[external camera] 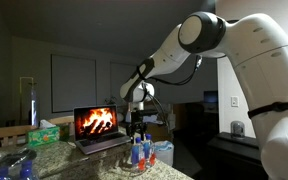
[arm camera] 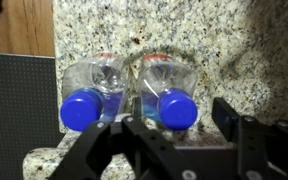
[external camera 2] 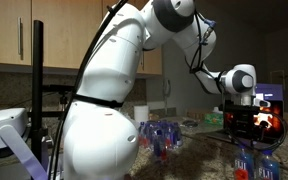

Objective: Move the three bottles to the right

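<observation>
On granite counter (arm camera: 214,45): blue-capped bottles (arm camera: 104,95), labels unreadable.

We see a dim room. The speckled granite bench (arm camera: 214,45) carries an open laptop (external camera: 97,127) showing a fire; a green tissue box (external camera: 44,134) sits beside the laptop. Behind the laptop hangs a pale wall panel (external camera: 74,82). Wooden cabinets (external camera 2: 44,35) hang above the bench.

Arm: white, jointed, reaching out from the big near shoulder toward the far counter in both exterior views.
Wrist: bent downward, tool pointing at the counter.
Gripper (external camera: 137,133): black, hanging low over the counter; also seen at (external camera 2: 246,128).
Fingers (arm camera: 227,116): black, spread apart in the wrist view, a blue-capped bottle between them.
</observation>
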